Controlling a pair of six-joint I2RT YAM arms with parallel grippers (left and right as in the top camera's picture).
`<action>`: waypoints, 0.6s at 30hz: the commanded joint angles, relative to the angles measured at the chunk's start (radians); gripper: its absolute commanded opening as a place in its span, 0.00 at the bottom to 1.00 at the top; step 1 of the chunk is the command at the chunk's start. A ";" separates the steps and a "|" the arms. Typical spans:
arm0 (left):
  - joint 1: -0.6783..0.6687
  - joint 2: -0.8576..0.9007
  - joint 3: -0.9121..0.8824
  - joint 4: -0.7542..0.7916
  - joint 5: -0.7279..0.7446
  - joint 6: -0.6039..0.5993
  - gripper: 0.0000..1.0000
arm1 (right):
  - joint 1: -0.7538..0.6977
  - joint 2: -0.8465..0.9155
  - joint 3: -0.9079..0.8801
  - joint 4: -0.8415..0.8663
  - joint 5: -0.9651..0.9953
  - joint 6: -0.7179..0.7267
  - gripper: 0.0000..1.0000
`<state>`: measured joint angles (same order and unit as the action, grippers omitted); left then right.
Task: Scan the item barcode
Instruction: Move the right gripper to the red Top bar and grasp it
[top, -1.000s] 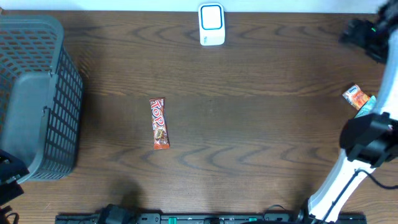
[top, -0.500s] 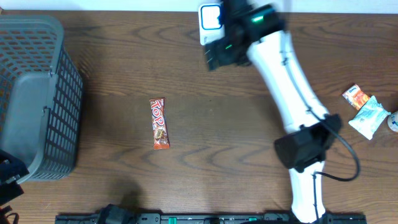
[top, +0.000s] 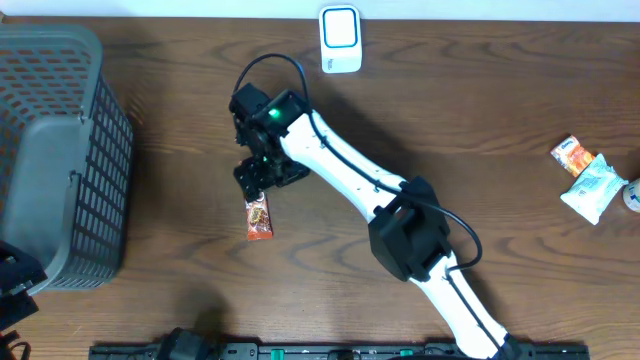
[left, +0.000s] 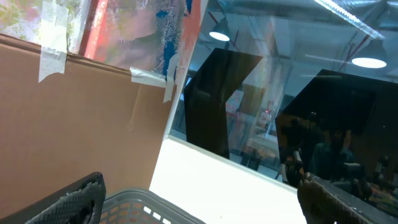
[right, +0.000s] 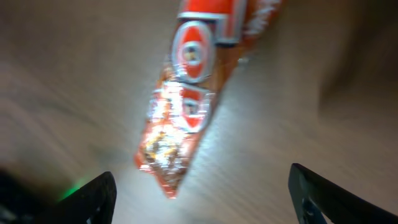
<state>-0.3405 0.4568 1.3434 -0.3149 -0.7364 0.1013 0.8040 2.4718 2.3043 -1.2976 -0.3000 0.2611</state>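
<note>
Since the table (top: 480, 110) is the biggest thing, start there: it is brown wood and everything sits on it. The grey basket (top: 60, 150) stands at its left end, likely so that scanned things can be dropped in. The left gripper (left: 199, 190) waits right by the basket, pointing up at the room. Its fingers are spread wide and hold nothing, so I think it is just resting. The right arm (top: 340, 170) reaches across toward the basket, because the snack bar (top: 259, 219) lies flat on the wood a little to the right of the basket. The white scanner (top: 340, 40) stands farther from the basket, by the far edge, where a barcode can be shown to it. The right gripper (right: 200, 196) hangs over the bar's far half, fingers spread on both sides and not pinching it yet. Some small packets (top: 585, 178) lie far from the basket, at the other end.
</note>
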 joint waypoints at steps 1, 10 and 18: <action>0.002 -0.007 -0.003 0.001 -0.009 -0.008 0.98 | 0.015 -0.007 0.006 0.019 -0.048 0.050 0.86; 0.002 -0.007 -0.003 0.001 -0.009 -0.008 0.98 | 0.035 0.067 0.005 0.136 -0.038 0.146 0.78; 0.002 -0.007 -0.003 0.001 -0.009 -0.008 0.98 | 0.035 0.100 0.005 0.133 0.015 0.180 0.71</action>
<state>-0.3405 0.4568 1.3434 -0.3149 -0.7364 0.1013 0.8349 2.5622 2.3043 -1.1625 -0.3065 0.4137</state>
